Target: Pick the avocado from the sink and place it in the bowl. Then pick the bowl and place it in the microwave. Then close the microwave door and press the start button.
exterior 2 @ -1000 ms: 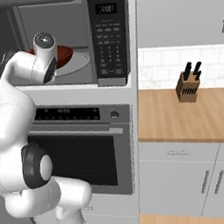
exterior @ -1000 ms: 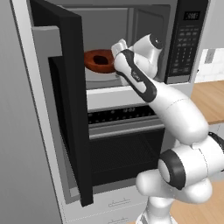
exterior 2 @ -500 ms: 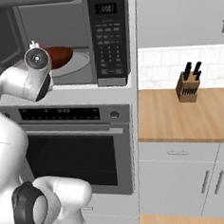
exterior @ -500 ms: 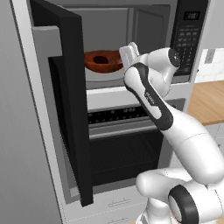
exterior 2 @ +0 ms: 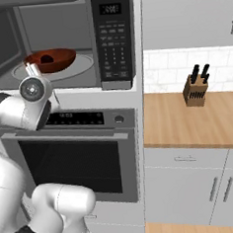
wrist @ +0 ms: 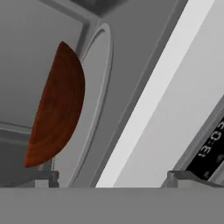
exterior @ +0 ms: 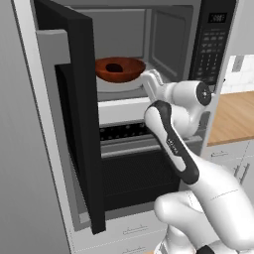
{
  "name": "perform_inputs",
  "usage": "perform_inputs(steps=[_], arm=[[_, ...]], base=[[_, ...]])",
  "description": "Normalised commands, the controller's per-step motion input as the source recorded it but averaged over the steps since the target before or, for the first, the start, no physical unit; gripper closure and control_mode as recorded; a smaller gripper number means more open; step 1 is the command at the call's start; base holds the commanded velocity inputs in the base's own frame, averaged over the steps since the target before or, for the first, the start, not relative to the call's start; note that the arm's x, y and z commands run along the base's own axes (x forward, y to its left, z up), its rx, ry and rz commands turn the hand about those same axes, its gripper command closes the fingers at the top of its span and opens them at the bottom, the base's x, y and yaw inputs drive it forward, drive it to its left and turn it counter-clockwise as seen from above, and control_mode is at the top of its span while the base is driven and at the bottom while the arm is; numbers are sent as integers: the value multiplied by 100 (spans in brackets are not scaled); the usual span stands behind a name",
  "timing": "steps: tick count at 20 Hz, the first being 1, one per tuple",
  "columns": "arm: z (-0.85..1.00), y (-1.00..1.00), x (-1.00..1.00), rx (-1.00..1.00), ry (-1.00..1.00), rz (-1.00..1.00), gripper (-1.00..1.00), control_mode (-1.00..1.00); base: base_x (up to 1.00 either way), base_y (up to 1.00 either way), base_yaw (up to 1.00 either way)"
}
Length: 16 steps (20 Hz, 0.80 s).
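The bowl (exterior: 119,69) sits on the round turntable (exterior 2: 82,65) inside the microwave (exterior: 168,30), and the avocado (exterior: 114,67) lies in it as a small dark shape. The gripper (exterior: 151,83) is just outside the opening, near the front right of the bowl but apart from it; its jaws are spread wide and hold nothing, and in the hand view the two fingertips (wrist: 41,177) stand far from each other with the bowl seen from the side above them. I judge that placing the bowl is done, and the step in hand is to close the door (exterior: 74,99). The door stands fully open to the left, with its edge turned toward the camera. For the next move the arm must come clear of the opening, go around to the outer face of the door and push it shut; after this the start button on the keypad (exterior 2: 113,47) must be pressed. The arm itself is now in the path of the door. Below is the oven (exterior 2: 72,156), and to the right a counter (exterior 2: 188,122) with a knife block (exterior 2: 196,90), both well apart from the work.
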Motion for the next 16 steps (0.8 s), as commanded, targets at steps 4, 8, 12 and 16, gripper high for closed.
perform_inputs(steps=[4, 8, 12, 16], arm=[[5, -35, -53, -36, -17, 0, -100, -100], [0, -15, -31, -40, -6, 0, -100, -100], [0, -2, -18, -43, -1, 0, -100, -100], [0, -1, -29, -44, -6, 0, -100, -100]], base=[[0, 0, 0], [0, 0, 0], [0, 0, 0], [0, 0, 0]])
